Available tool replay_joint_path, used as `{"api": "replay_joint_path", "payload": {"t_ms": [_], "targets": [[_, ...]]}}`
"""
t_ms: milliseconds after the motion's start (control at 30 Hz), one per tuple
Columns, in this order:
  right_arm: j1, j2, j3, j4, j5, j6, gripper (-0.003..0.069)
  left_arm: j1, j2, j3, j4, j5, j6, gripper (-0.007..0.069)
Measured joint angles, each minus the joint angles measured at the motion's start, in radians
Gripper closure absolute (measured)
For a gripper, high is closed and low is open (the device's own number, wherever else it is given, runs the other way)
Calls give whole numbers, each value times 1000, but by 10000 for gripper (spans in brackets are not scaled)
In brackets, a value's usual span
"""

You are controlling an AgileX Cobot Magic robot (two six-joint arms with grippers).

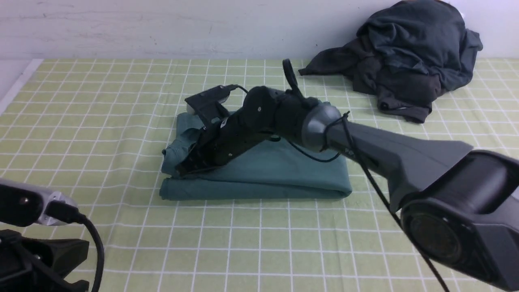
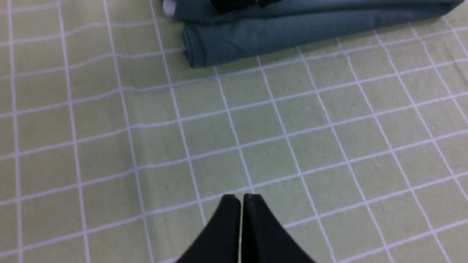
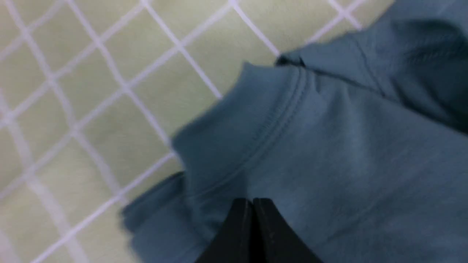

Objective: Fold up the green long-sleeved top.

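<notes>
The green long-sleeved top (image 1: 259, 170) is seen lying folded into a thick soft jersey rectangle in the middle of the checked tabletop (image 1: 101, 101), its long axis running left to right. The right gripper (image 3: 252, 204), jaws closed on nothing, rests over its left end beside a stitched hem. The left gripper (image 2: 241, 199), also closed and empty, is held near the front over bare cloth, so the right arm is judged nearer.

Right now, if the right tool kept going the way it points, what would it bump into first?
Probably the green top: the shut right tool aims down at its fabric, close above it or already touching; depth is hard to judge.
</notes>
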State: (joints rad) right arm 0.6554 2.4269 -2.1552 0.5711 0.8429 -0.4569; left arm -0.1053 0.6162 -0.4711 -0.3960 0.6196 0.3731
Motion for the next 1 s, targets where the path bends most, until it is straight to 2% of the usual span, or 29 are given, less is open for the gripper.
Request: {"api": "replay_joint_path", "payload": {"t_ms": [200, 333, 367, 500, 533, 600, 700, 800, 833, 867, 933, 967, 1000], "targets": [[-66, -304, -4, -7, 199, -7, 671, 0, -252, 57, -5, -85, 106, 627], [-119, -475, -12, -80, 321, -10, 671, 0, -380, 142, -5, -155, 123, 627], [-147, -534, -12, -142, 377, -10, 671, 0, -436, 182, 2, -194, 124, 627], [-207, -663, 51, -339, 410, 44, 671, 0, -500, 252, 15, -292, 126, 627], [-210, -663, 59, -352, 410, 49, 671, 0, -502, 252, 15, -292, 126, 627], [-264, -773, 185, -516, 412, 111, 671, 0, -510, 267, 15, -311, 126, 627], [-342, -891, 368, -624, 409, 195, 671, 0, -510, 273, 15, -310, 118, 627], [-434, -1091, 668, -659, 236, 297, 671, 0, -510, 273, 15, -303, 114, 627], [-437, -1103, 686, -658, 199, 301, 671, 0, -510, 273, 15, -303, 114, 627], [-451, -1190, 818, -636, 53, 318, 671, 0, -510, 273, 15, -301, 113, 627], [-452, -1267, 937, -602, -90, 320, 671, 0, -510, 273, 15, -298, 113, 627], [-447, -1373, 1099, -541, -289, 320, 671, 0, -510, 273, 15, -298, 112, 627], [-441, -1440, 1199, -502, -409, 320, 671, 0, -510, 273, 15, -297, 112, 627]]}}
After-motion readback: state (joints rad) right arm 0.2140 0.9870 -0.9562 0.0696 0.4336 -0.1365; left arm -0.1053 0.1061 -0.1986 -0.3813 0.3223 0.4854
